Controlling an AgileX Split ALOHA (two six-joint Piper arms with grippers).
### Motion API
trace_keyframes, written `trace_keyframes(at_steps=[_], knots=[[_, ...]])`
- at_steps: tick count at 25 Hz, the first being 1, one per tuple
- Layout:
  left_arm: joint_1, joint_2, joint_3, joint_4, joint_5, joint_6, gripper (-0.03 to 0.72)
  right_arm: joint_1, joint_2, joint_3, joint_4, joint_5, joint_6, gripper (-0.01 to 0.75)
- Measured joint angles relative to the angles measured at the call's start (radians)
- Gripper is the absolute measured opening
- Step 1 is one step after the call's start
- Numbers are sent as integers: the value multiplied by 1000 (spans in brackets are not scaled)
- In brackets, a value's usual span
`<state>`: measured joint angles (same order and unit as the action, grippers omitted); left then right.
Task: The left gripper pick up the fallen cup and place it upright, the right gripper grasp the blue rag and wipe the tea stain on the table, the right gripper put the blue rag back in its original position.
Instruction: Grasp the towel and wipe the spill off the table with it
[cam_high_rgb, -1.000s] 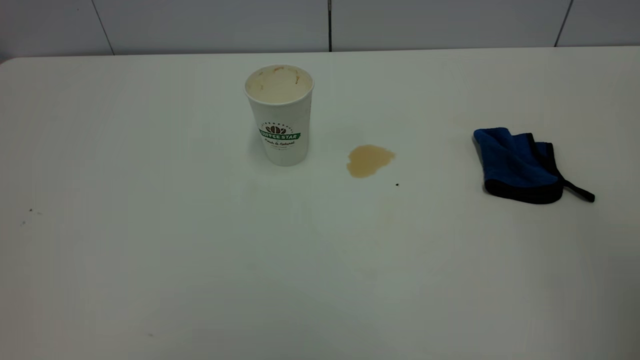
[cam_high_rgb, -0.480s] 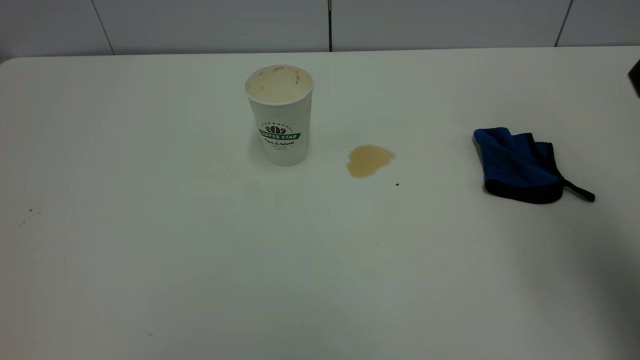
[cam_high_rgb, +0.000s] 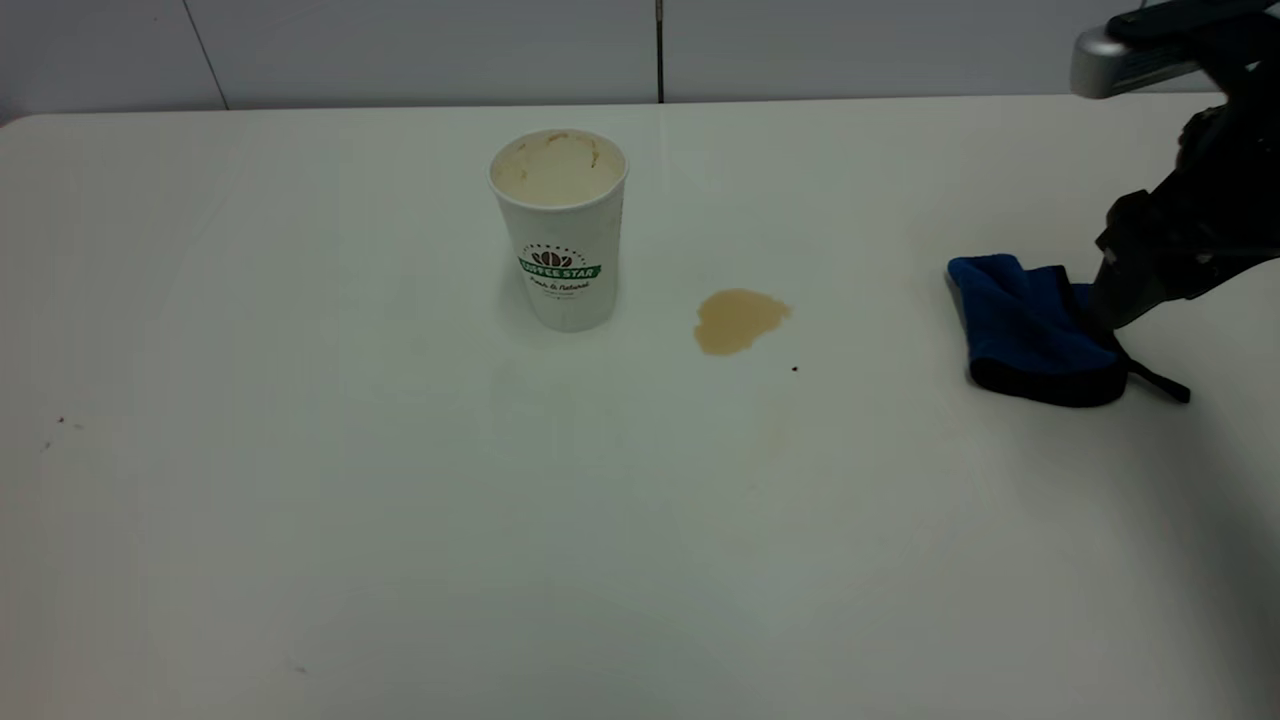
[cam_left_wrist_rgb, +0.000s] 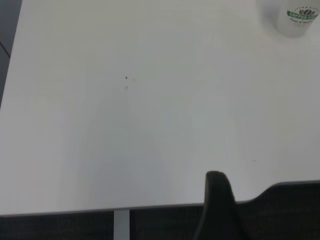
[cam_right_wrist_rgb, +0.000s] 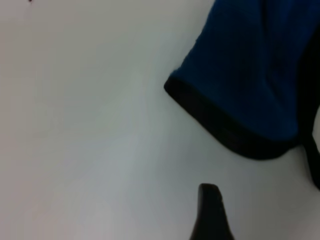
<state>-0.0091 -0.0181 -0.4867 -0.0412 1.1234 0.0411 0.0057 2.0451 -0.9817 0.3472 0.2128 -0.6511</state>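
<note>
The cup (cam_high_rgb: 565, 235) stands upright on the table (cam_high_rgb: 300, 500), left of centre; its base also shows in the left wrist view (cam_left_wrist_rgb: 298, 20). The tea stain (cam_high_rgb: 738, 320) lies just right of the cup. The blue rag (cam_high_rgb: 1030, 330) lies at the right, its strap tail pointing right. My right gripper (cam_high_rgb: 1108, 305) hangs over the rag's right edge, open and empty. In the right wrist view one fingertip (cam_right_wrist_rgb: 210, 205) shows, apart from the rag (cam_right_wrist_rgb: 250, 75). My left gripper (cam_left_wrist_rgb: 219, 195) is off the exterior view, at the table's front edge, far from the cup.
A tiny black speck (cam_high_rgb: 794, 369) lies right of the stain. Faint specks (cam_high_rgb: 60, 422) mark the far left. A grey panelled wall (cam_high_rgb: 660, 50) runs behind the table.
My right arm has come into view from the upper right and dropped to the rag's right edge. The cup, stain and rag have not moved.
</note>
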Motion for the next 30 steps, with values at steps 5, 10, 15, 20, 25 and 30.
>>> trace_keyframes(at_steps=[5,10,15,20,25,30], knots=[[0,0,0,0,0,0,524,0,188,-188,0,2,-33,590],[0,0,0,0,0,0,524,0,317,-367,0,38,-41,590],[0,0,0,0,0,0,524,0,411,-462,0,72,-41,546],[0,0,0,0,0,0,524,0,444,-511,-7,95,-42,220],[0,0,0,0,0,0,524,12,450,-529,-15,102,-42,76],[0,0,0,0,0,0,524,105,471,-585,-8,86,-43,76]])
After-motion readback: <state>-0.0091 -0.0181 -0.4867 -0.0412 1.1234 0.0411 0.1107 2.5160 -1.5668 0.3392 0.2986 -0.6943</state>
